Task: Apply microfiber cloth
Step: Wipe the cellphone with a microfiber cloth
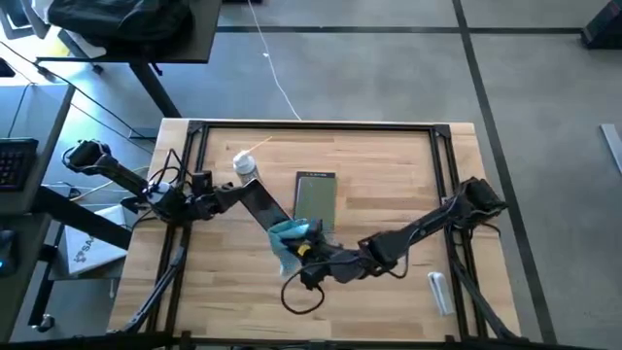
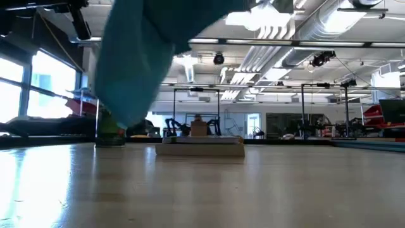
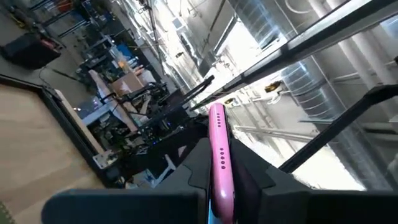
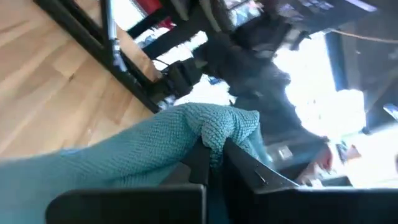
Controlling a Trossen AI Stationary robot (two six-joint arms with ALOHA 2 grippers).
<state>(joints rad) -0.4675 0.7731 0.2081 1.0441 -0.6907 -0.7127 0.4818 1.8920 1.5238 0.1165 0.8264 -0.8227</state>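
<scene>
The microfiber cloth (image 1: pixel 286 240), turquoise, hangs bunched over the table's middle and looms large in the low view (image 2: pixel 136 57). My right gripper (image 1: pixel 303 249) is shut on it, near the near end of the grey-green book (image 1: pixel 315 199), which lies flat on the wood. My left gripper (image 1: pixel 276 226) reaches in from the left right beside the cloth and is shut on a pink phone (image 3: pixel 218 155). In the high view the phone's dark face shows between my left gripper and the cloth. My left gripper pinches the pink phone between its two fingers (image 3: pixel 198 168), one on each flat face, with the phone's thin edge (image 3: pixel 219 134) toward the wrist camera. The phone sticks out beyond the fingertips, lifted clear of the table. My right gripper pinches a bunched fold of the cloth (image 4: pixel 217 127) between its two fingers (image 4: pixel 200 160); several layers seem gathered there. The rest of the cloth (image 4: pixel 118 158) trails away slack and hangs below the fingers (image 2: pixel 117 117), clear of the tabletop.
A small white-capped spray bottle (image 1: pixel 244 165) stands at the far left of the book. A white tube-like object (image 1: pixel 439 292) lies near the table's right near corner. A black cable loop (image 1: pixel 303 297) hangs at my right gripper. Black frame rails (image 1: pixel 311 126) edge the table.
</scene>
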